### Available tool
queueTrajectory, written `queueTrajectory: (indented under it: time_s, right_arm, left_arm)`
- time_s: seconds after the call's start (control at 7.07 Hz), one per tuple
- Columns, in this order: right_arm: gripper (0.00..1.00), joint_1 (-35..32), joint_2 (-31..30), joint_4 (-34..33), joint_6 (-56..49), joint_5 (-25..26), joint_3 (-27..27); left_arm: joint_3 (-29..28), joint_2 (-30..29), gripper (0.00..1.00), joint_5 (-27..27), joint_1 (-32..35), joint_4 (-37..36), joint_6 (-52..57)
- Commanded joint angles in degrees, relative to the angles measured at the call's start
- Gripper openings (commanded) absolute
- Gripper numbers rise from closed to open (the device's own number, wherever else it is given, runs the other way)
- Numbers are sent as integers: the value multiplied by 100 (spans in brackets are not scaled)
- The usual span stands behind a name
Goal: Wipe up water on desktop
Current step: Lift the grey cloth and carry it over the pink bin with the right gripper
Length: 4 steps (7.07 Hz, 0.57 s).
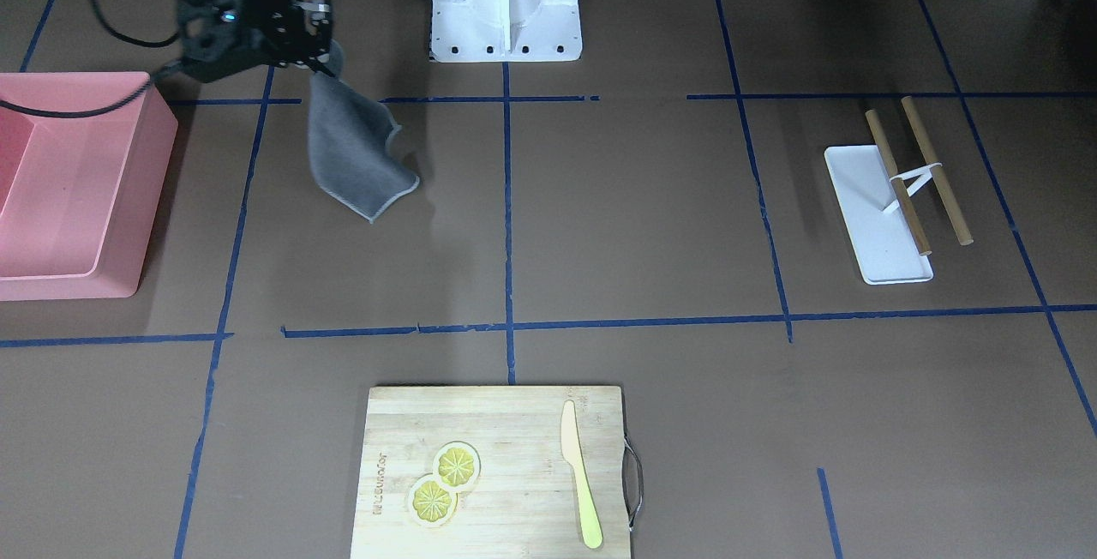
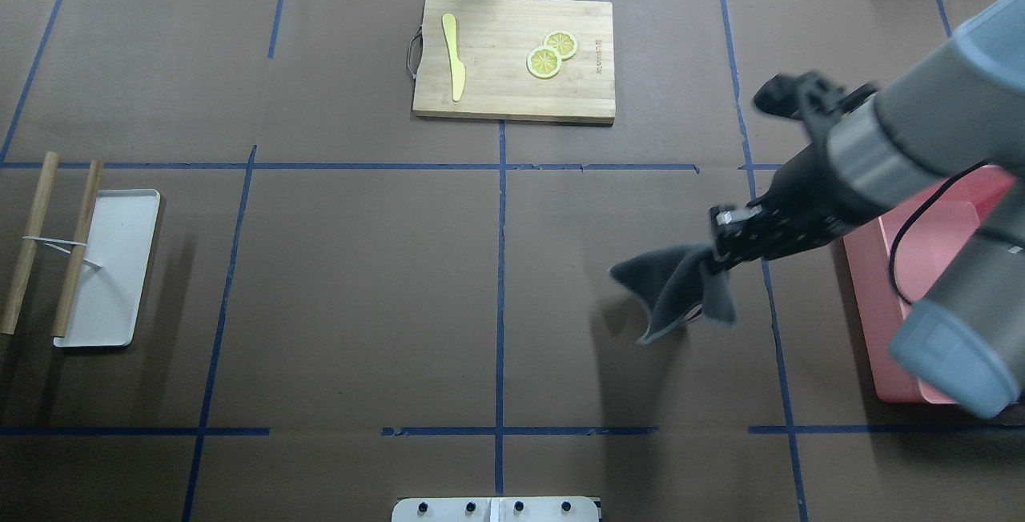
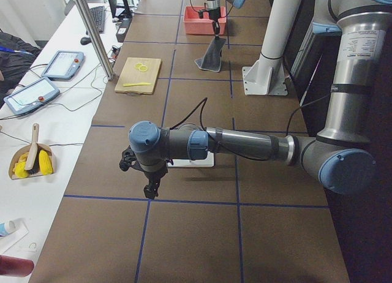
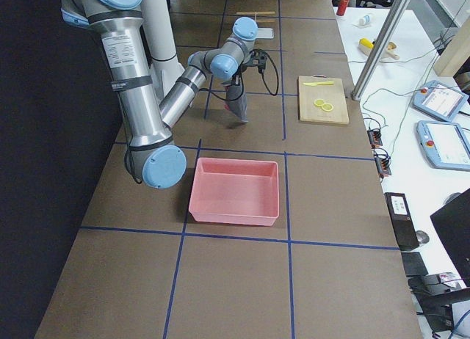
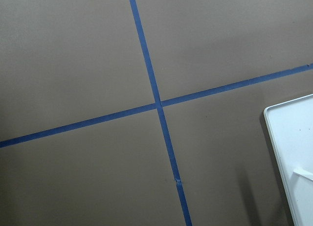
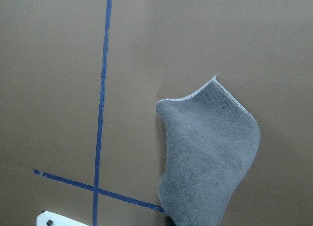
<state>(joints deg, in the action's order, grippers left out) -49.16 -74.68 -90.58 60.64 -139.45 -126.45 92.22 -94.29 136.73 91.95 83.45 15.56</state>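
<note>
Overhead exterior shows the right jaws closed on a corner of the gray cloth (image 2: 677, 286), which dangles over the table (image 2: 360, 282) near the pink bin (image 2: 869, 322) — no puddle is visible, so a wipe may miss. Whether the left jaws are open, I cannot tell.

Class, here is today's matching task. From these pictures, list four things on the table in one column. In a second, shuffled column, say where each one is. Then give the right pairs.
Things
1. grey cloth
2. yellow knife
3. pink bin
4. white tray

Places
A. lying on the bamboo cutting board, beside the lemon slices
B. hanging from the right end effector
C. next to two wooden sticks
D. standing on the desktop at the robot's right end

Pairs: 1-B, 2-A, 3-D, 4-C
</note>
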Motion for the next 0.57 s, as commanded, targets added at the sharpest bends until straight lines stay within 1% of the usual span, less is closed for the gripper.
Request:
queueTrajectory:
  time_s: [0.0, 0.14, 0.28, 0.42]
  right_arm:
    - [2, -1197, -73, -109, 0, -1001, -275]
    - [2, -1854, -99, -109, 0, -1623, -284]
    - [2, -2417, -291, -109, 0, -1934, -423]
    - [2, -2788, -675, -100, -60, -1902, -572]
  left_arm:
    - [-3, 7, 100, 3, -1, -4, 0]
    - [-3, 16, 100, 3, 7, -5, 0]
    - [-3, 25, 100, 3, -1, 4, 9]
    - [-3, 34, 100, 3, 7, 4, 9]
